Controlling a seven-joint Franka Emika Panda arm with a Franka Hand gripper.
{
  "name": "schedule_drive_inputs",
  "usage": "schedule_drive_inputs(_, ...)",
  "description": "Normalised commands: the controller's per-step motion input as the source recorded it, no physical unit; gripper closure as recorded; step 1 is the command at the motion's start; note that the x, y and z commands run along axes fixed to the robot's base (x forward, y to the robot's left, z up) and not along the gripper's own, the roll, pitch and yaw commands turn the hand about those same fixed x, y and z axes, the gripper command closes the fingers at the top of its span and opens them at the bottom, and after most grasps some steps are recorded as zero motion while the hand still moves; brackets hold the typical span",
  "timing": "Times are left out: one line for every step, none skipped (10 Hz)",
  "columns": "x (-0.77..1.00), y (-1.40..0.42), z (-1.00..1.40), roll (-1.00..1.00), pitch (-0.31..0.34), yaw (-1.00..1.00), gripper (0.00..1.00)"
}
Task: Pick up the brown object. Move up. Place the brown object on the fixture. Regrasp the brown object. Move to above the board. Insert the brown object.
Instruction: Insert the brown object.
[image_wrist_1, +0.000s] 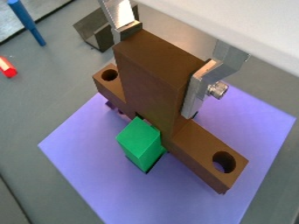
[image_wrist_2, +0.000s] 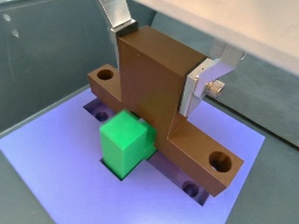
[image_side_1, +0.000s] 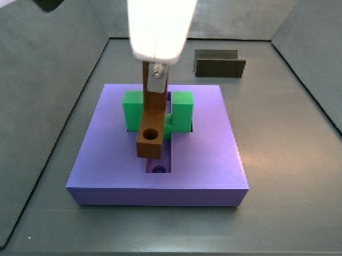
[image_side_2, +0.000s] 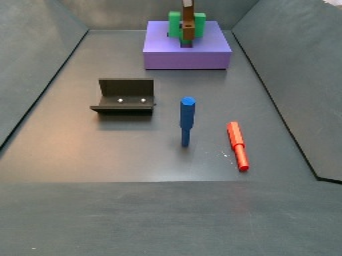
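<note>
Item: light-brown elongated bar with a round hole near each end and a raised middle block, the brown object (image_wrist_2: 158, 96); located over the flat lavender-purple rectangular board (image_side_1: 201, 150), held above the board's central slot and the bright green U-shaped block (image_wrist_2: 126, 144). Holder: two-finger gripper (image_wrist_1: 163, 52), directly above the board, its flat silver fingers (image_wrist_1: 208, 86) clamped on opposite faces of the raised middle block. Status, as judged: pick-up, the stop on the fixture, regrasp and transfer above the board look complete; insertion is in hand, the bar still above the slot, not yet seated, and release is left. Fixture: dark olive-brown U-shaped bracket (image_side_2: 123, 97), bare, well apart from the board. View notes: both wrist views show the grip and the bar's end holes close up, the second also clearly the slot's round holes beside the bar; a side view (image_side_1: 150, 135) shows the bar aligned with the slot's length; only the wider side view and the first wrist view show the upright blue cylindrical peg (image_side_2: 187, 120) and the red stick (image_side_2: 238, 145) on the grey floor, both clear of the work.
</note>
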Motion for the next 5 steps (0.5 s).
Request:
schedule_drive_inputs(-0.01,0.00,-0.25,0.03,-0.064,0.05,1.00)
schedule_drive_inputs(0.00,-0.02,-0.27,0.05,-0.063,0.02,1.00)
schedule_drive_inputs(0.09,-0.13,-0.11,0.02,-0.011,0.00,1.00)
schedule_drive_inputs(0.05,-0.06,-0.18,0.04,-0.007,0.00,1.00)
schedule_drive_inputs(0.00,-0.03,-0.20,0.09,0.000,0.00,1.00)
